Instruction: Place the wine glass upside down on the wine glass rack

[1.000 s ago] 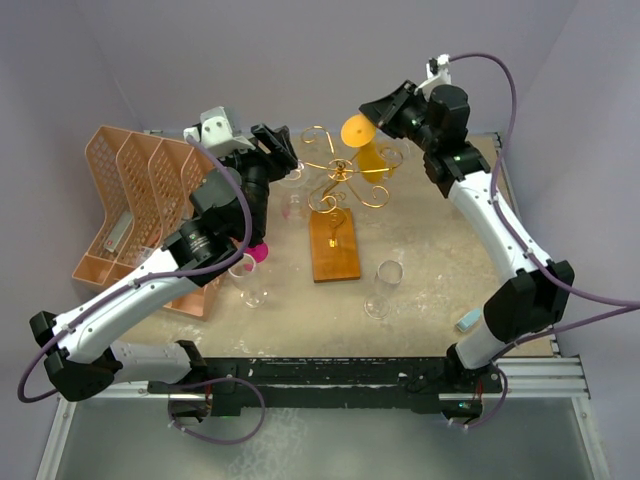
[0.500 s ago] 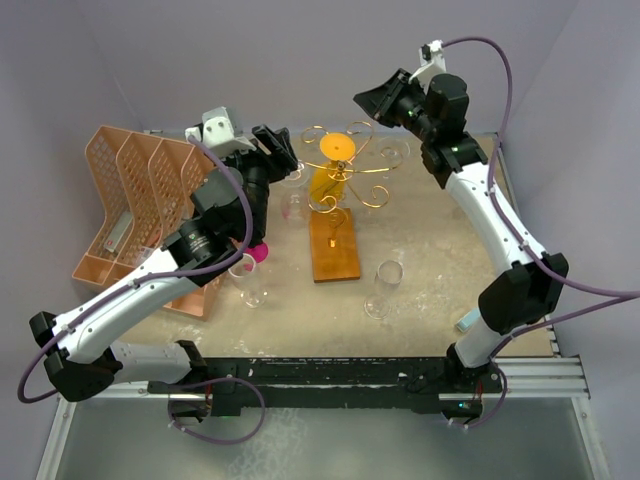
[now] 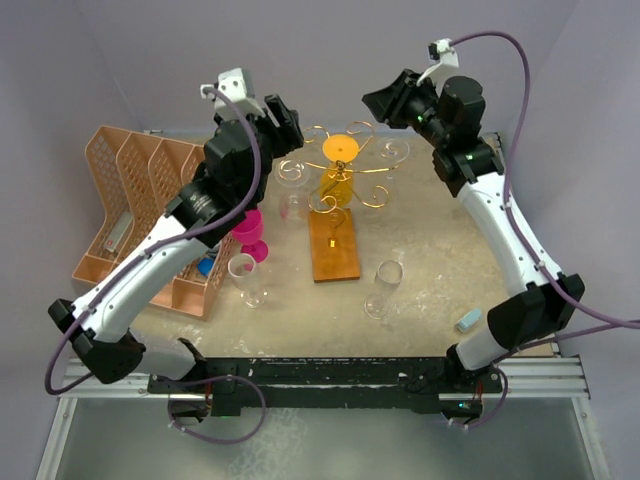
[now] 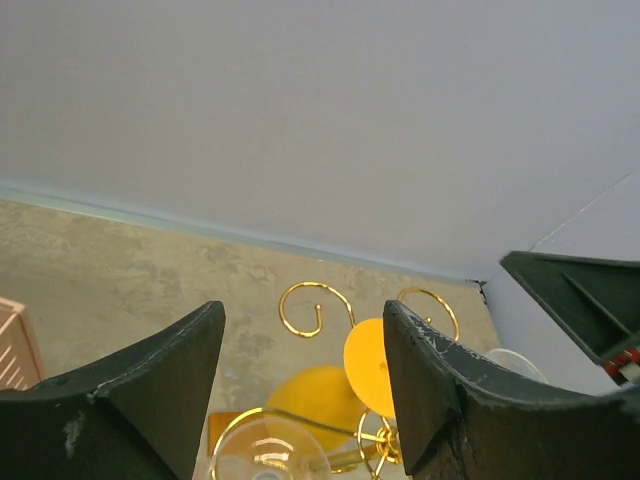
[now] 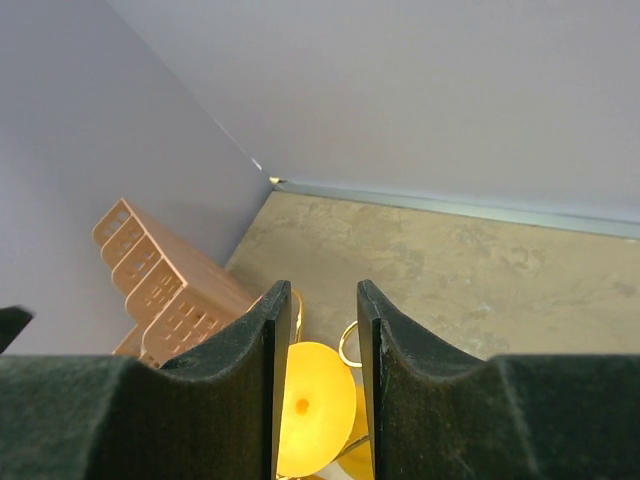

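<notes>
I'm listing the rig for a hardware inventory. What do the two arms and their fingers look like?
The left arm and right arm have white links with black joints. A purple cable loops along each. The fingers are black, broad wedges with scuffed edges. A small white camera housing sits at each wrist.

Yellow wine glass point(image 3: 339, 172) inverted on the wine glass rack point(image 3: 335, 255), flanked by left gripper point(image 3: 288, 120) and right gripper point(image 3: 378, 102), neither touching it
</notes>
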Available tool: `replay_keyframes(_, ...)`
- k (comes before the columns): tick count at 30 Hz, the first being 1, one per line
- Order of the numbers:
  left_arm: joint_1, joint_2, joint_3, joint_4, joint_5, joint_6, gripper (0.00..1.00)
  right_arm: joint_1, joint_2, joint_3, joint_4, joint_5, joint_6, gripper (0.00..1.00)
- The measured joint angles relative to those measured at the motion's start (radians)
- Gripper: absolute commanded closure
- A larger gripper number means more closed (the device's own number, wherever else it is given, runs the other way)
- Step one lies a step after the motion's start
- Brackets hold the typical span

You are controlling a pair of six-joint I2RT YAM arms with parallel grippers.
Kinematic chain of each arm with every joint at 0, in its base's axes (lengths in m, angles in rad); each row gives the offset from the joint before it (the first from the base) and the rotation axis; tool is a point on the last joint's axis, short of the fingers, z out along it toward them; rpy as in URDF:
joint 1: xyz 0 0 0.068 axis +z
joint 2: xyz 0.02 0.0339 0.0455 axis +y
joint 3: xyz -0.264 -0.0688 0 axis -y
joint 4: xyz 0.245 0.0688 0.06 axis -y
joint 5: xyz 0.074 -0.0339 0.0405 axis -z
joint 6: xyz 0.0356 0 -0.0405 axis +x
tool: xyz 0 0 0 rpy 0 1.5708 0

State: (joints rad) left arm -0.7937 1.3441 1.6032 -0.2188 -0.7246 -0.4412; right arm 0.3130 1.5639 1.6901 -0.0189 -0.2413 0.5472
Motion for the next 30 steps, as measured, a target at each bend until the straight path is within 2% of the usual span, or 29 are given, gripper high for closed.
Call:
replay_keyframes(4,0.057,0.097,0.128,-0.11,0.112,-0.059,0.37,0.001,-0.052,-0.008,-0.004,0.021,-0.032,0.64)
replay_keyframes(9,0.079,0.25,0.323,-0.248,0.236,-0.121,0.37,0.015,-0.1,-0.013,-0.026,0.056,-0.069,0.64)
replay_keyframes(12,0.09,0.314,0.385,-0.304,0.293,-0.151,0.37,0.036,-0.114,-0.013,-0.052,0.091,-0.091,0.64)
replay_keyframes(15,0.11,0.346,0.393,-0.349,0.34,-0.178,0.39,0.057,-0.121,-0.017,-0.071,0.119,-0.114,0.64)
replay_keyframes(20,0.171,0.37,0.393,-0.401,0.433,-0.229,0.51,0.092,-0.131,-0.03,-0.106,0.153,-0.145,0.7)
replay_keyframes(30,0.197,0.378,0.393,-0.427,0.555,-0.283,0.58,0.17,-0.131,-0.032,-0.157,0.2,-0.189,0.78)
